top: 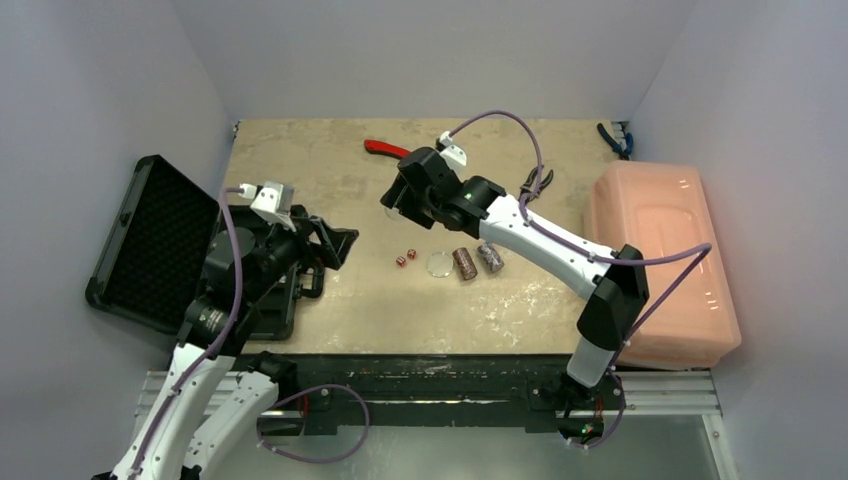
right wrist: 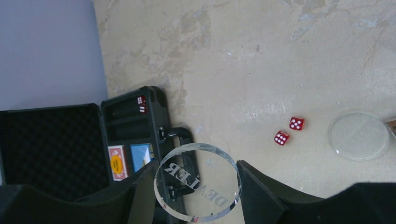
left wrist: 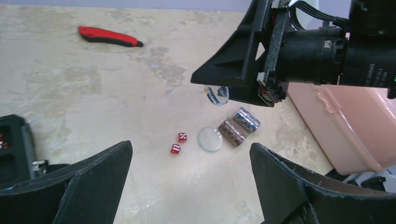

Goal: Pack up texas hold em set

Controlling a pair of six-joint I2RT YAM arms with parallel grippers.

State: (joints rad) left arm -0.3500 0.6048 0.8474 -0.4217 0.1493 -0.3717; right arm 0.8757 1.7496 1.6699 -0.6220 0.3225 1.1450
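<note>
**Right arm lifts the dealer disc; left jaws hang open**

The right gripper (right wrist: 197, 169) is clenched on the dealer disc (right wrist: 198, 184), a clear round piece lettered DEALER. It is pinched edge to edge between the two fingers and held off the table (top: 300, 170), just above the middle of the overhead view. The left gripper (left wrist: 190, 144) is released, its jaws spread wide, at centre-left of that view beside the right edge of the case (top: 150, 235).

The case lies open at the table's left edge, its foam-lined lid laid out to the left. In the right wrist view its tray holds a red card deck (right wrist: 116, 162) and a blue card deck (right wrist: 141, 156) side by side. The packed dice (right wrist: 141, 104), two of them, sit in a compartment above the decks.

A row lies at the middle of the table. From left to right it runs: the loose dice (top: 404, 259), two red ones close together; a second disc (top: 438, 263) lying flat; then a chip roll (top: 464, 264) and a second chip roll (top: 490, 258) on their sides, next to each other.

A red-handled cutter (top: 385, 149) lies toward the upper centre of the table. A pink bin (top: 665, 260) fills the right side.
</note>
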